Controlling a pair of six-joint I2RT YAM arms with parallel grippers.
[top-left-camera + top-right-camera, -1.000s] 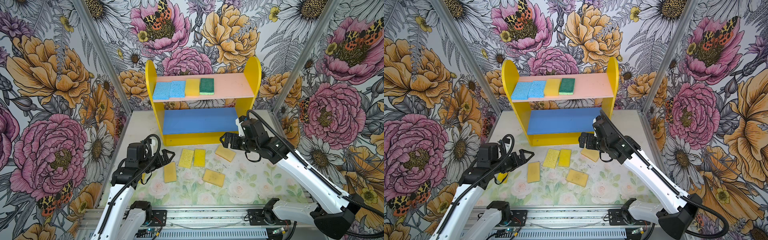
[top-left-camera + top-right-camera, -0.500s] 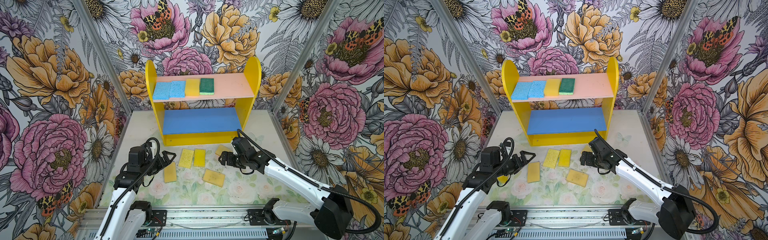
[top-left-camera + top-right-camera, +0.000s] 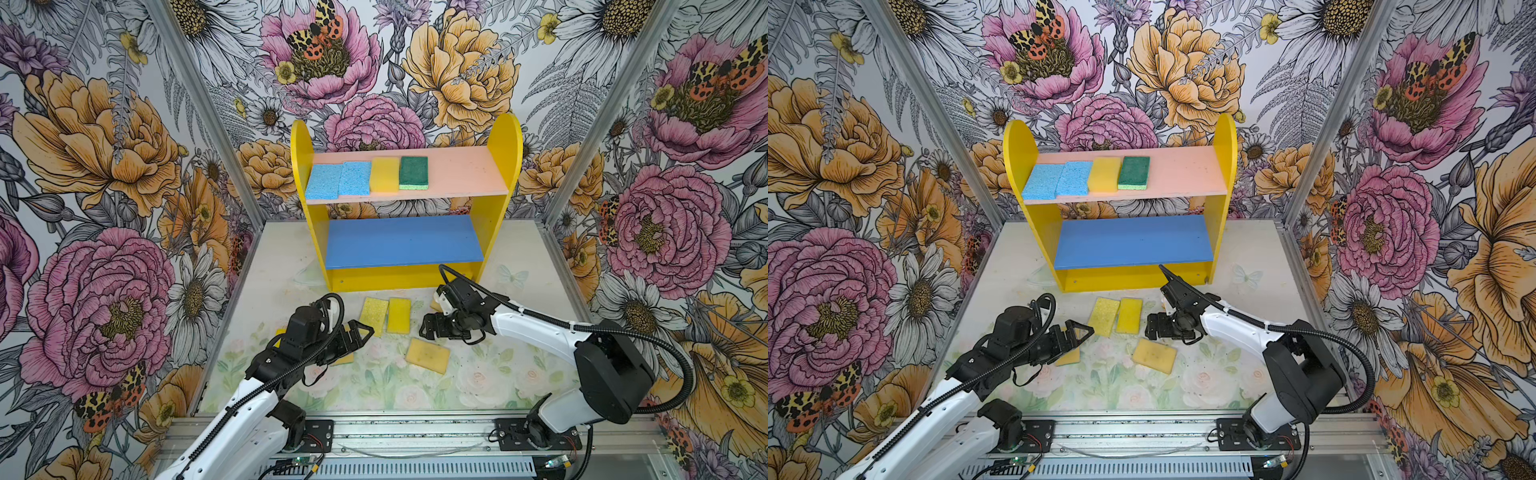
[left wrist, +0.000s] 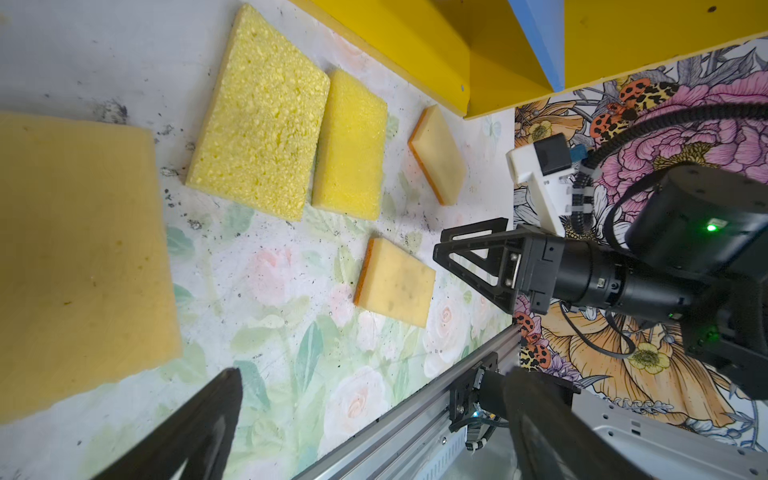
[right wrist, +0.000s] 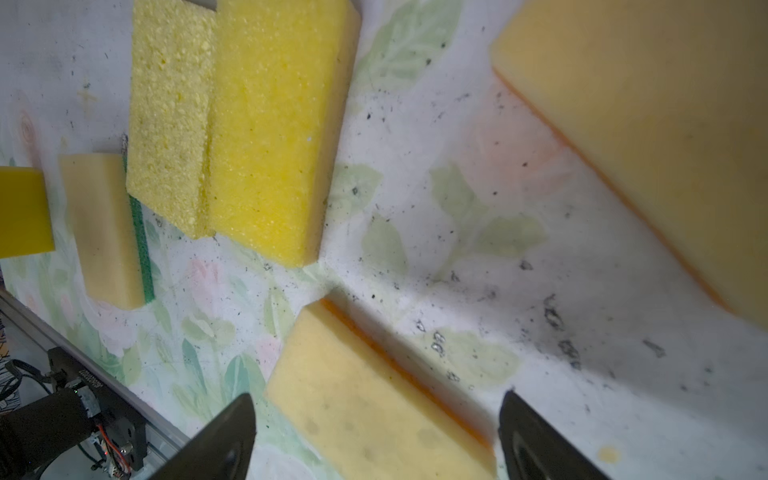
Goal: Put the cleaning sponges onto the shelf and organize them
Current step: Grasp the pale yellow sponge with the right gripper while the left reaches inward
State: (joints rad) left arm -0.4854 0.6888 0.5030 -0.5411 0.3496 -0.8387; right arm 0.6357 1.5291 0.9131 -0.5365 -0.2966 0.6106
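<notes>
The shelf (image 3: 500, 166) stands at the back. Its pink upper board carries two blue sponges (image 3: 324, 180), a yellow sponge (image 3: 385, 174) and a green one (image 3: 413, 172); the blue lower board is bare. Several yellow and tan sponges lie on the table in front. My right gripper (image 3: 430, 328) (image 5: 378, 436) is open and low, its fingers either side of a tan, orange-backed sponge (image 5: 374, 407) (image 3: 428, 355) without touching it. My left gripper (image 3: 357, 336) (image 4: 370, 436) is open and empty over another tan sponge (image 4: 79, 257) (image 3: 343, 359).
A coarse yellow sponge (image 3: 374, 311) and a smooth yellow one (image 3: 399, 315) lie side by side between the grippers. A tan sponge (image 4: 438, 153) sits by the shelf's base behind the right arm. Flowered walls close three sides; a metal rail (image 3: 415, 432) runs along the front.
My right arm has dropped from the shelf's lower board down to the table beside the tan sponge. My left gripper has edged right, over the sponge near it.
</notes>
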